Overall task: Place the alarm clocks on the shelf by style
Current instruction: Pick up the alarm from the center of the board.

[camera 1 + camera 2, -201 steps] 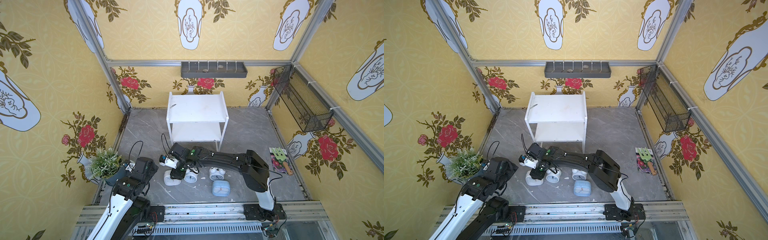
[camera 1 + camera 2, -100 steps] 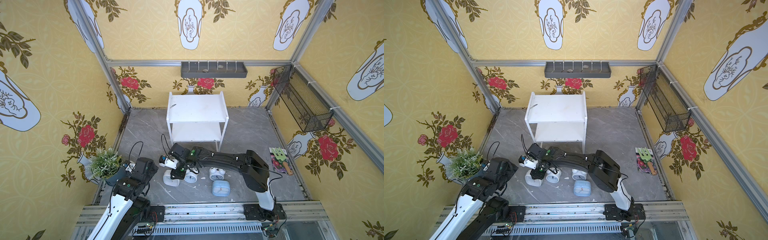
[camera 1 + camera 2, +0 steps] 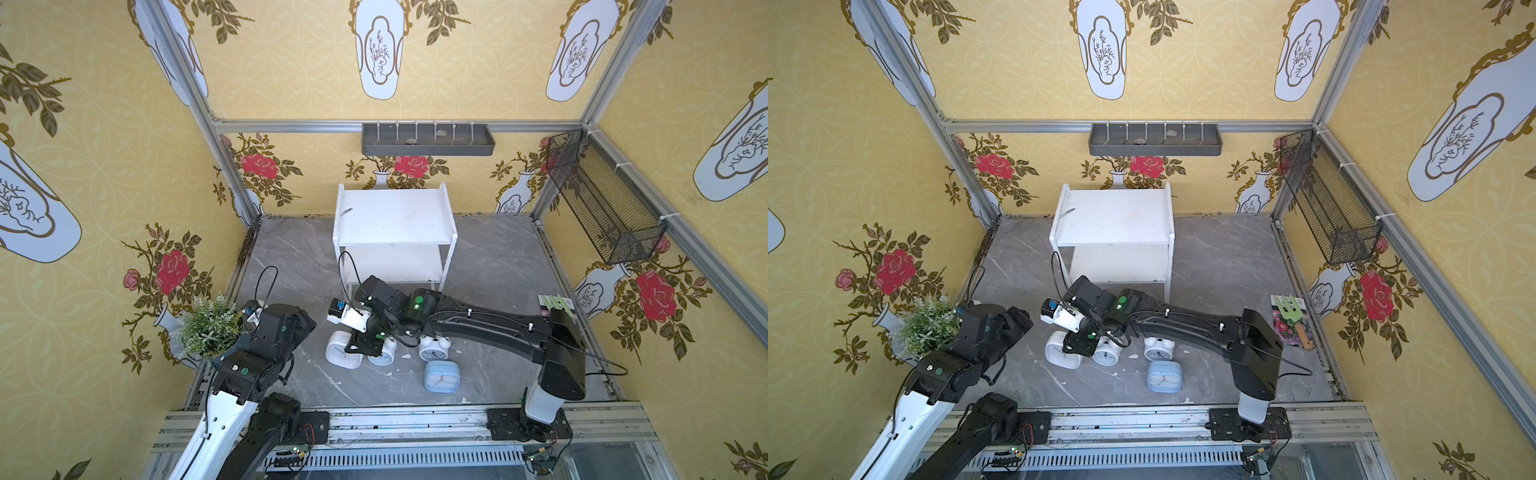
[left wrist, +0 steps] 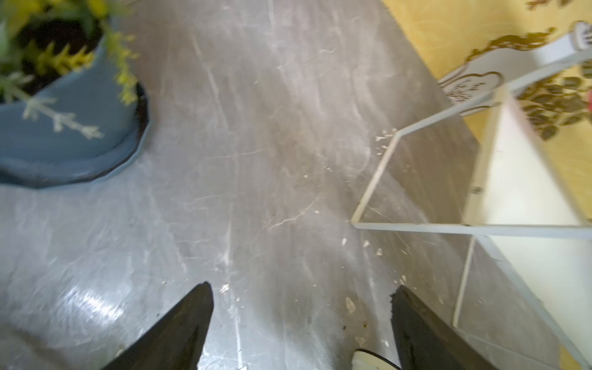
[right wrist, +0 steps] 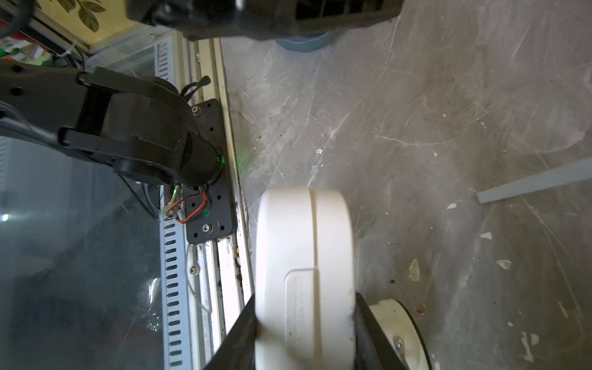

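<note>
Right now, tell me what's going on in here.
The right gripper is closed on the white square clock, up off the floor. The left gripper is open and empty, near the plant pot. Two twin-bell clocks and the blue clock sit on the floor, and the shelf holds no clocks yet.

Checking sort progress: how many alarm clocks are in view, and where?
4: white square clock held up in the right gripper, and three on the floor: twin-bell clock, second twin-bell clock, light blue clock nearest the front rail. None seems hidden.
</note>
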You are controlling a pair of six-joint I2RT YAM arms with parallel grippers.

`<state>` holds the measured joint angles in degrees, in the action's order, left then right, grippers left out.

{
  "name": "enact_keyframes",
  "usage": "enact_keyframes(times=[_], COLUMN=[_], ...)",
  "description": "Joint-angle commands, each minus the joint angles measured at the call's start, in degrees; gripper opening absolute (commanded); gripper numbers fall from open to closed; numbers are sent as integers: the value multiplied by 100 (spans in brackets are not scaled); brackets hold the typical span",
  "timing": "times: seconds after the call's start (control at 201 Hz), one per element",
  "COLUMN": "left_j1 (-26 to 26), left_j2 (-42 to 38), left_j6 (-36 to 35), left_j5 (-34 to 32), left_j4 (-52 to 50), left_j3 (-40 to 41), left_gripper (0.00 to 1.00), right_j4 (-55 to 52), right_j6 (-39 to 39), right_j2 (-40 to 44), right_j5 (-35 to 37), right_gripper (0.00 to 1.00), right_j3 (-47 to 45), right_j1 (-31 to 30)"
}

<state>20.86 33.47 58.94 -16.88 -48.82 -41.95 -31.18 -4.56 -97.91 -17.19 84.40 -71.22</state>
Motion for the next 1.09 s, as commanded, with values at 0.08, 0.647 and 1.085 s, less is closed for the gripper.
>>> enact_keyframes(times=[0.08,0.647,1.085], left_j1=[-4,725,985], left_j2=[-29,747,1100], left_j6=[-1931,-3271,-3109], left_j5=[2065,7153,7444], left_j4=[1566,3151,3538], left_j3=[-362,-979,-945], left_gripper=[91,98,71], right_j4=[-77,-1091,-1174], right_j6=[403,735,728], right_j2=[1106,2980,2795], right_j5=[-146,-2103,-2671], right_gripper=[19,21,23], right_j3=[-430,-339,-91], right_j1=[286,1682,1681])
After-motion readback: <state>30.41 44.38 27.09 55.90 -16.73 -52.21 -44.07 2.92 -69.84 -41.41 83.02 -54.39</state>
